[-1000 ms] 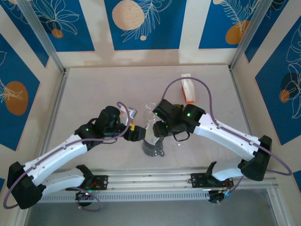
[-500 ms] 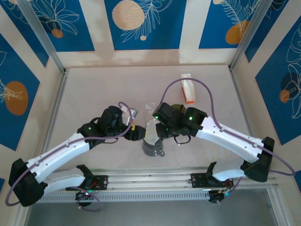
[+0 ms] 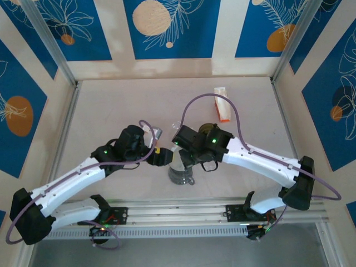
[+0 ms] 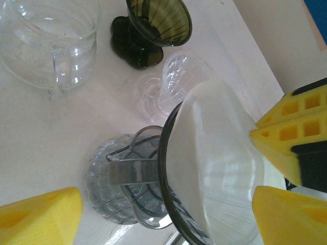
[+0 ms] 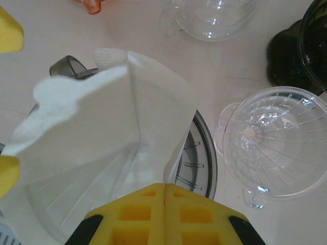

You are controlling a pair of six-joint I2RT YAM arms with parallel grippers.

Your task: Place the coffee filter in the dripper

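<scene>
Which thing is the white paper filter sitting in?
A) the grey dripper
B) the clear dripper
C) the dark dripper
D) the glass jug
A: the white paper filter lies inside the rim of the grey dripper, while the clear dripper and the dark dripper beside it hold nothing.

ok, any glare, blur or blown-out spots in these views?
Left wrist: coffee filter nearly blown white, small highlights on the glass jug. Right wrist: filter close, its texture washed out; clear dripper crisp. Top external: even light, faint shadows, no harsh glare.
</scene>
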